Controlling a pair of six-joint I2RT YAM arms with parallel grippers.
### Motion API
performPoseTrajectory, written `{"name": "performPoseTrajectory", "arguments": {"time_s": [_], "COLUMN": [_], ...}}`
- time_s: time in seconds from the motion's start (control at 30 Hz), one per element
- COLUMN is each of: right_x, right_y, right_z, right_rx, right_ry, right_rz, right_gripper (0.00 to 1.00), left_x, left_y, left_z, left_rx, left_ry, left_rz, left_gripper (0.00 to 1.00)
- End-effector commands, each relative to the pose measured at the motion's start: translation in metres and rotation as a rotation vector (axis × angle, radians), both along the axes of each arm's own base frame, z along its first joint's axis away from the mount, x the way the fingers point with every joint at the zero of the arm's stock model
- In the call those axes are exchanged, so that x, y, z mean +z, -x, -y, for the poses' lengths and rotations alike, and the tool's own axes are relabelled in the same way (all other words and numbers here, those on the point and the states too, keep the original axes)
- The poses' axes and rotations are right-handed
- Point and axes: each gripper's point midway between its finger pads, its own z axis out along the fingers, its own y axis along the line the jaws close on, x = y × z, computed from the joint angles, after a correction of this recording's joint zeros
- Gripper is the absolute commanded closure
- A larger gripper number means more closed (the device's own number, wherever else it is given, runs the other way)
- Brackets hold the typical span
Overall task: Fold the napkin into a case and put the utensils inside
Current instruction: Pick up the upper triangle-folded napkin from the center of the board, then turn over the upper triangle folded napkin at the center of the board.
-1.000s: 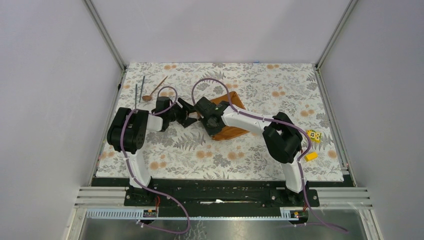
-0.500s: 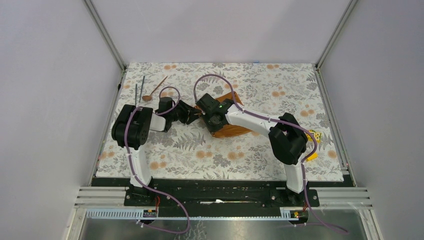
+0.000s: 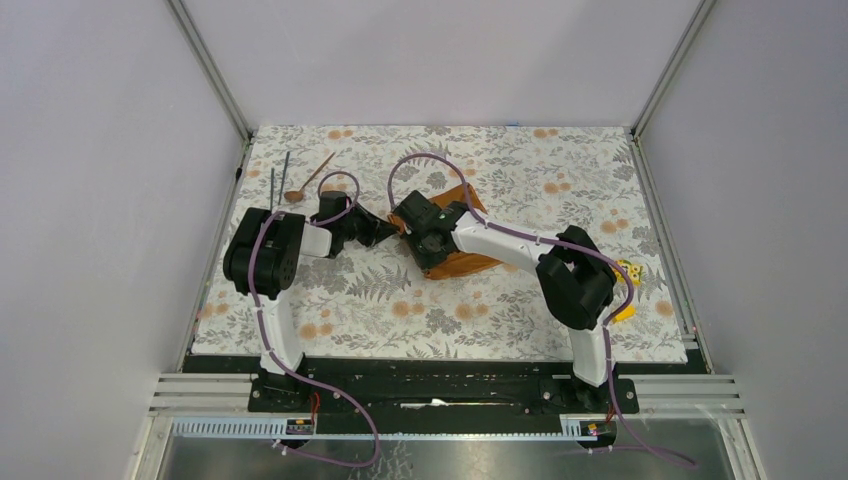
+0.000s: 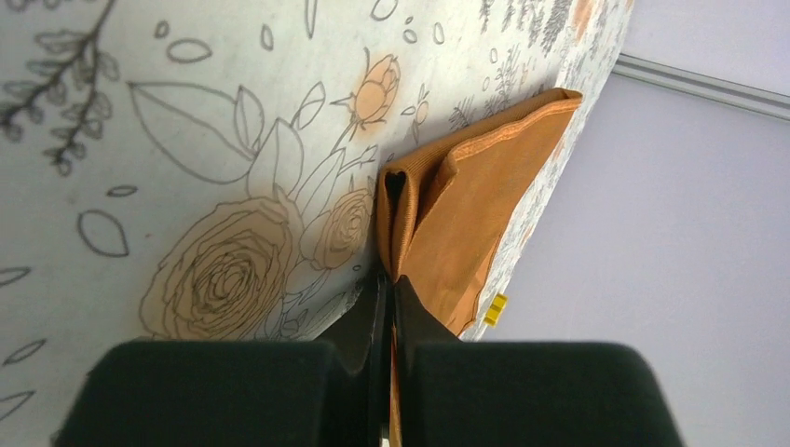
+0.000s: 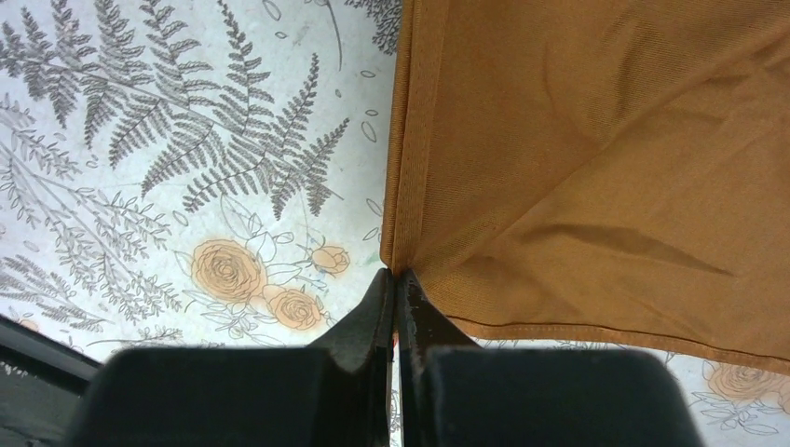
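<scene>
My left claw (image 3: 393,228) has slid in to the napkin (image 3: 470,263), gripping its left corner, with the right claw (image 3: 410,222) at its near corner. On the left wrist I see it pinching the napkin's folded edge, which rises just ahead. On the right wrist, that claw is pinching the hem and the napkin spreads ahead-right.

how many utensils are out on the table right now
3. The left rod and right rod lie side by side at the far left of the tablecloth; the spoon lies angled just right of them. More could be hidden under the napkin.
</scene>
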Motion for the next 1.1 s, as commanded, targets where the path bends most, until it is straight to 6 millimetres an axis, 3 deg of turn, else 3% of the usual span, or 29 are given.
{"name": "performPoseTrajectory", "arguments": {"time_s": [0.0,0.23,0.37,0.47,0.57,0.63,0.7,0.8,0.9,1.07], "right_x": [0.036,0.067,0.105,0.145,0.188,0.203,0.205,0.187,0.161,0.085], "right_y": [0.004,0.037,0.067,0.083,0.094,0.105,0.112,0.111,0.103,0.093], "right_z": [-0.01,-0.059,-0.102,-0.13,-0.146,-0.147,-0.144,-0.132,-0.111,-0.061], "right_rx": [0.029,0.089,0.16,0.221,0.26,0.28,0.282,0.238,0.175,0.042], "right_ry": [-0.12,-0.428,-0.667,-0.876,-1.093,-1.199,-1.271,-1.328,-1.361,-1.277], "right_rz": [0.022,-0.1,-0.198,-0.26,-0.336,-0.415,-0.504,-0.616,-0.677,-0.699], "right_gripper": [1.0,1.0,1.0,1.0,1.0,1.0,1.0,1.0,1.0,1.0], "left_x": [0.039,0.083,0.112,0.15,0.203,0.231,0.241,0.225,0.185,0.116], "left_y": [-0.012,0.015,0.037,0.053,0.059,0.059,0.054,0.039,0.023,-0.002], "left_z": [-0.001,-0.033,-0.073,-0.1,-0.122,-0.131,-0.129,-0.105,-0.068,-0.014], "left_rx": [0.003,0.045,0.128,0.185,0.246,0.291,0.298,0.233,0.117,-0.03], "left_ry": [-0.003,-0.069,-0.158,-0.256,-0.398,-0.448,-0.503,-0.579,-0.649,-0.747], "left_rz": [0.075,0.061,0.04,0.055,0.159,0.202,0.227,0.2,0.137,0.066], "left_gripper": [1.0,1.0,1.0,1.0,1.0,1.0,1.0,1.0,1.0,1.0]}}
